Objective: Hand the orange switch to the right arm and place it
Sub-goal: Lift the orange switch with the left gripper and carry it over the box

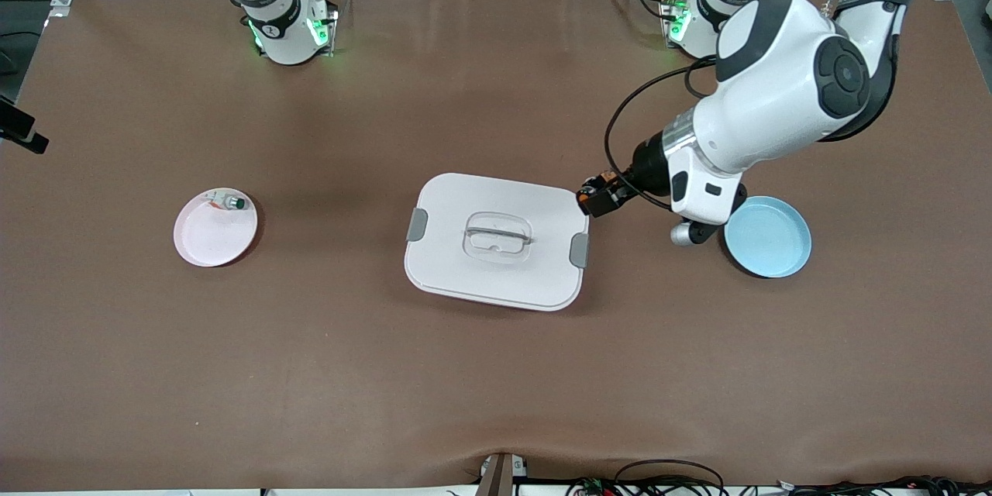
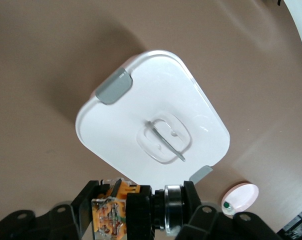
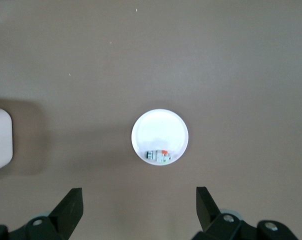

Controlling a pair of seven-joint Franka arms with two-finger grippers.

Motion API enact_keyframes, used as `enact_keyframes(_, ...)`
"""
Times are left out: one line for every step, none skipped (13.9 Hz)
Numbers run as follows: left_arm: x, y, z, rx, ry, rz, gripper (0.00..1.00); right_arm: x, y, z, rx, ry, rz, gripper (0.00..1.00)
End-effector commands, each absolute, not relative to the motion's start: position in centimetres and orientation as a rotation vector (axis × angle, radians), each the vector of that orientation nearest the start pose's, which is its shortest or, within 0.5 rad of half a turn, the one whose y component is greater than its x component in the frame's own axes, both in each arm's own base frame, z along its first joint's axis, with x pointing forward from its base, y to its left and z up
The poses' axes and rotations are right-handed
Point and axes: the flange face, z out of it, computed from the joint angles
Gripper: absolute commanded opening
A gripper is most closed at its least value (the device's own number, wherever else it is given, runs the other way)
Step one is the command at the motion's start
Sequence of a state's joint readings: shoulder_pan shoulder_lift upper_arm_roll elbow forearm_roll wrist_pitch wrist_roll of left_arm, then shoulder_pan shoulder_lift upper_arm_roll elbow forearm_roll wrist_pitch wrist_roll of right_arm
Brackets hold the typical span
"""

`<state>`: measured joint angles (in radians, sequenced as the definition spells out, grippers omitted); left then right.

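The orange switch [image 2: 133, 210] is clamped in the left tool [image 1: 598, 198], which is closed on the black barrel. In the left wrist view the switch lies crosswise between the fingers [image 2: 86, 200], long axis level, with the orange-tan terminals at one end and the clear collar at the other. The tool hangs over the edge of the white lidded box [image 1: 496, 240], at the end toward the left arm's base, just above one grey latch [image 1: 579, 249].

The right tool [image 3: 138, 212] appears only in part in the front view, at the left edge; the right arm's base [image 1: 287, 23] shows too. In its own wrist view the fingers stand wide apart and empty, high over the pink plate [image 1: 209, 236]. That plate carries a green-capped button [image 1: 232, 203] near its rim. The pink plate lies well apart from the box, toward the right arm's end of the table.

The deciding relation, as a judgement: the switch is at the left arm's end of the box and the receiving tool is over the plate at the right arm's end, so the two must meet above the box. The level long axis leaves an end free for the second grip.

A blue plate [image 1: 769, 236] lies empty just beside the left arm's wrist. The brown table [image 1: 496, 372] is flat and matte.
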<state>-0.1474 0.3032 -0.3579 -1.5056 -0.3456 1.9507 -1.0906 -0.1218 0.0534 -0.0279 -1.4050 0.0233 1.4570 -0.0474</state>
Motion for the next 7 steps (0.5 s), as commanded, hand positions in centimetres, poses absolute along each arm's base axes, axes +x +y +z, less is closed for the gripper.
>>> enact_keyframes(58.3, -33.4, 53.3, -3.231, -1.487, 0.412, 0.18, 54.7, -7.1, 66.5, -3.026, 0.134, 0.008, 1.0)
enact_keyframes(57.9, -34.3, 53.5, -3.184, -1.58, 0.43, 0.17, 54.7, -6.8, 66.4, -2.98, 0.142, 0.01, 1.0)
enact_keyframes(57.4, -35.2, 53.5, -3.126, -1.672, 0.454, 0.14, 54.8, -6.3, 66.3, -2.933, 0.19, 0.016, 1.0)
enact_keyframes(57.3, -35.8, 53.8, -3.089, -1.759, 0.462, 0.11, 54.7, -5.7, 66.3, -2.882, 0.236, 0.027, 1.0)
enact_keyframes(57.0, -36.5, 54.0, -3.045, -1.844, 0.476, 0.09, 54.6, -5.0, 65.8, -2.817, 0.242, 0.054, 1.0)
enact_keyframes(56.8, -37.4, 54.3, -2.987, -1.968, 0.518, 0.05, 54.2, -4.1, 65.6, -2.73, 0.23, 0.062, 1.0)
enact_keyframes(56.9, -37.9, 54.4, -2.938, -2.08, 0.557, 0.02, 53.9, -3.2, 65.1, -2.655, 0.219, 0.084, 1.0)
